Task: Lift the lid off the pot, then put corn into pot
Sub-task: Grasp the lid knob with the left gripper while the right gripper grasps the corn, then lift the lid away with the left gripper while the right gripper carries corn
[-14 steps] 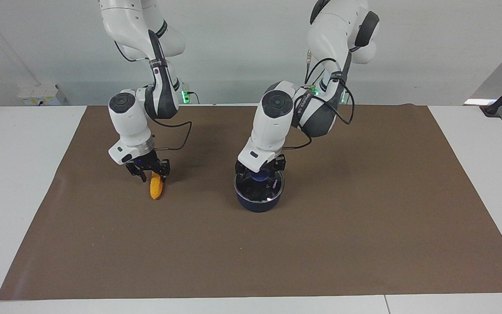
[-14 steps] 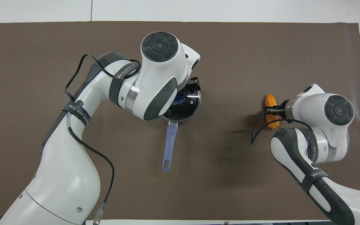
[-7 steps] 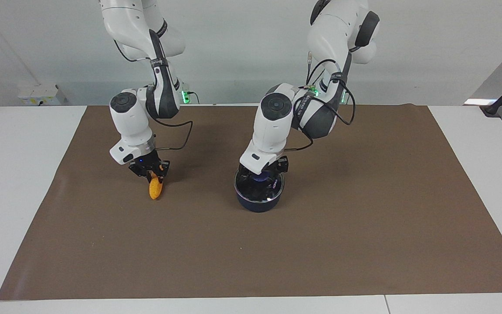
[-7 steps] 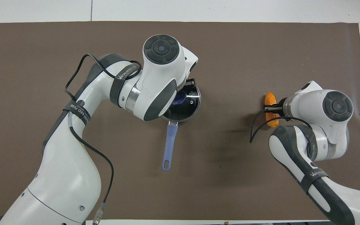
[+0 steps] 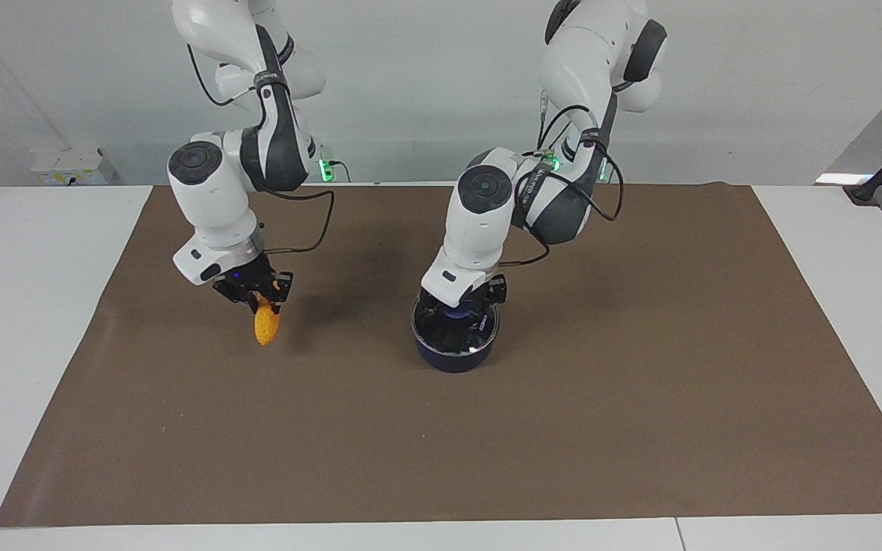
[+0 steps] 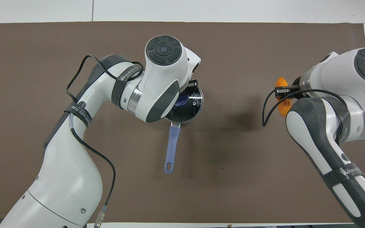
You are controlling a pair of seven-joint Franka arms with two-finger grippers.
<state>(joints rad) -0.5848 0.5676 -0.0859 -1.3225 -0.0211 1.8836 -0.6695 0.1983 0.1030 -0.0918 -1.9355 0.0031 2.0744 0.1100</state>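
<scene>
Facing view: the right gripper [image 5: 261,300] is clenching around the middle of the corn [image 5: 266,326], a small stubby orange-yellow cob with a bumpy surface. The corn is held nearly level in the air over the brown mat [image 5: 563,444], well apart from the pot [image 5: 452,357] and at about nine o'clock from it. The pot, a small dark navy saucepan, is standing on the mat near the middle of the table. The lid [image 5: 475,330], a round clear glass disc with a metal rim, is sitting closed on the pot. The left gripper [image 5: 459,306] is reaching down onto the lid's blue knob [image 5: 458,313]; whether it is gripping the knob or released cannot be told.

Overhead view: the left arm's wrist is covering much of the lid [image 6: 193,104], with part of the blue knob [image 6: 182,100] peeking out beneath it. The pot's long straight blue handle [image 6: 171,145] is pointing to six o'clock, toward the robots. The corn [image 6: 284,107] is showing at three o'clock from the pot, in the grasp of the right gripper [image 6: 282,91], above its shadow on the mat [image 6: 43,47]
</scene>
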